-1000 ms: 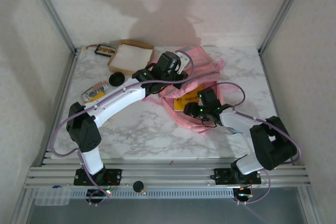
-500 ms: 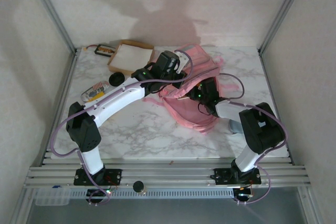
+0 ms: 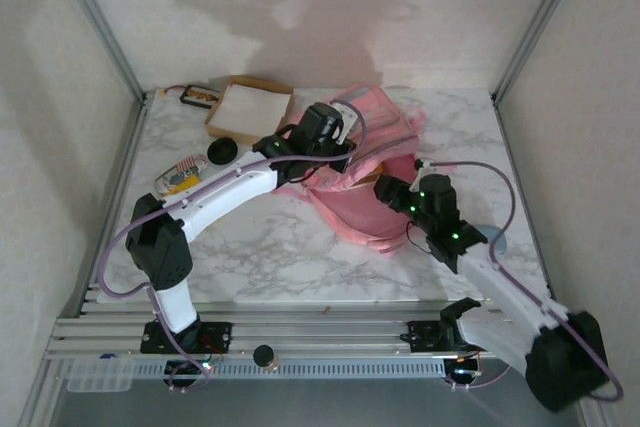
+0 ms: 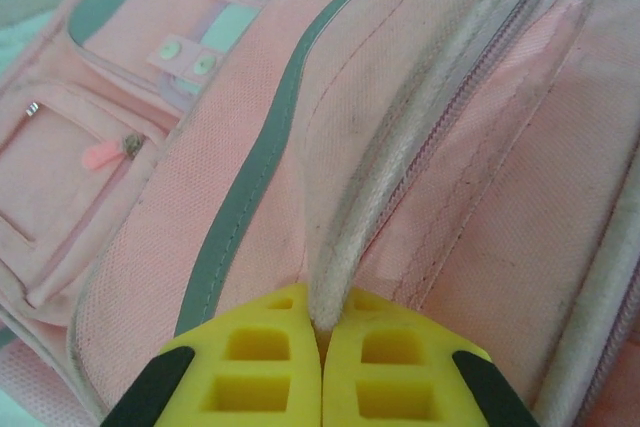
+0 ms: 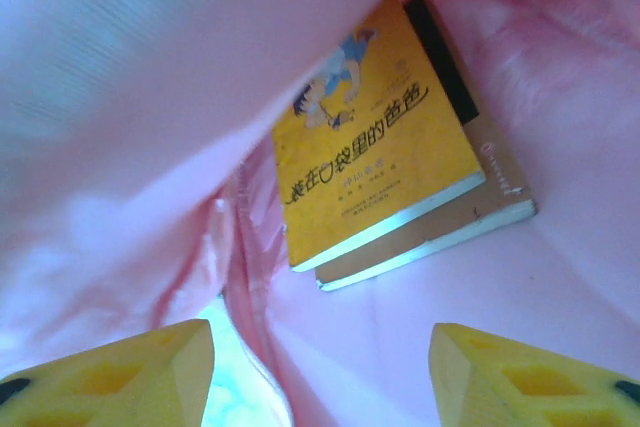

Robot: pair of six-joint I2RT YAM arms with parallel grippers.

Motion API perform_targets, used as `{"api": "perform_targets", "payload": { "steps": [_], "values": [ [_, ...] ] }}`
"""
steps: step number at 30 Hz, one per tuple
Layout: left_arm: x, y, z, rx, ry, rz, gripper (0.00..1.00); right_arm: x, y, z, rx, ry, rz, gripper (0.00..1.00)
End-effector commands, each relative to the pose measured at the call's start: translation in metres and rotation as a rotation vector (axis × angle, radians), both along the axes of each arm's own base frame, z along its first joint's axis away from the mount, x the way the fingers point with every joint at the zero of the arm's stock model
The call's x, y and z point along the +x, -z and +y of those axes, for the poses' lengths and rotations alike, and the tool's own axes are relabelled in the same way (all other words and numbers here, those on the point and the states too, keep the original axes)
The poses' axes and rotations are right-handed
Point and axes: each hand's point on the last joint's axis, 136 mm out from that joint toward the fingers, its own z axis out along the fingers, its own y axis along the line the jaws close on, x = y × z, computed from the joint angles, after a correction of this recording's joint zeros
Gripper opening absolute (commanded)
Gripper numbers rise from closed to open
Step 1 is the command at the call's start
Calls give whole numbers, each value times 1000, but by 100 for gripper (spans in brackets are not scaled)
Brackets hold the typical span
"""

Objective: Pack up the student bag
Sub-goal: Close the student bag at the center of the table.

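Note:
The student bag (image 3: 365,202) is a pink backpack lying in the middle of the table. My left gripper (image 3: 335,147) is over its upper left side. In the left wrist view that gripper (image 4: 322,319) is shut on the bag's grey-white zip edge (image 4: 400,137), holding the flap up. My right gripper (image 3: 385,187) sits at the bag's mouth. In the right wrist view its yellow fingers (image 5: 150,372) stand open with nothing between them. Beyond them, inside the pink lining (image 5: 560,277), a yellow book (image 5: 375,137) lies on a brown book (image 5: 490,209).
A brown cardboard box (image 3: 250,107) with a white inside stands at the back left, a small flat item (image 3: 200,97) beside it. A black round thing (image 3: 221,151) and a clear pencil case (image 3: 180,175) lie on the left. Frame posts line the table's sides.
The right gripper has drawn back to the bag's mouth; its arm swung out to the right. The left gripper has kept its hold.

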Motion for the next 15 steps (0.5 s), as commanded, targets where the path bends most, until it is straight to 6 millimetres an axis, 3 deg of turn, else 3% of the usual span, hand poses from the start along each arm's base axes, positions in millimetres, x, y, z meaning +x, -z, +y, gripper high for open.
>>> {"api": "perform_targets", "payload": {
  "steps": [1, 6, 9, 12, 15],
  "values": [
    [-6, -9, -4, -129, 2, 47, 9, -25, 6, -14, -84, -8, 60, 64],
    [-38, 16, -4, -234, 77, 209, 24, -35, -21, -6, -78, -79, 55, 73],
    [-57, 15, 12, -320, 57, 246, 36, -33, -25, 7, -61, -147, 62, 79],
    [-63, 4, 44, -443, -22, 251, 46, -30, -20, 31, -83, -268, 61, 83],
    [-61, 0, 92, -481, -162, 222, 55, -25, -8, 51, -108, -323, 87, 87]
  ]
}}
